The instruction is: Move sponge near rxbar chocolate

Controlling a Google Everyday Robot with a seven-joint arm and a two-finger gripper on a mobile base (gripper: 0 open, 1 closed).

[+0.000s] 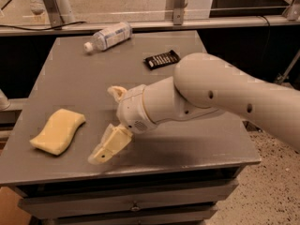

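The sponge (57, 131) is a pale yellow foam block lying flat near the table's front left corner. The rxbar chocolate (161, 59) is a small black bar with white stripes, lying at the back middle of the table. My gripper (106, 124) is above the front middle of the table, just right of the sponge and apart from it. Its two cream fingers (108, 146) are spread wide, one low toward the front edge and one higher up. It holds nothing.
A clear plastic bottle (108, 35) with a white cap lies on its side at the back left of the grey table (75, 78). My white arm (225, 93) reaches in from the right over the table. Metal frame posts stand behind the table.
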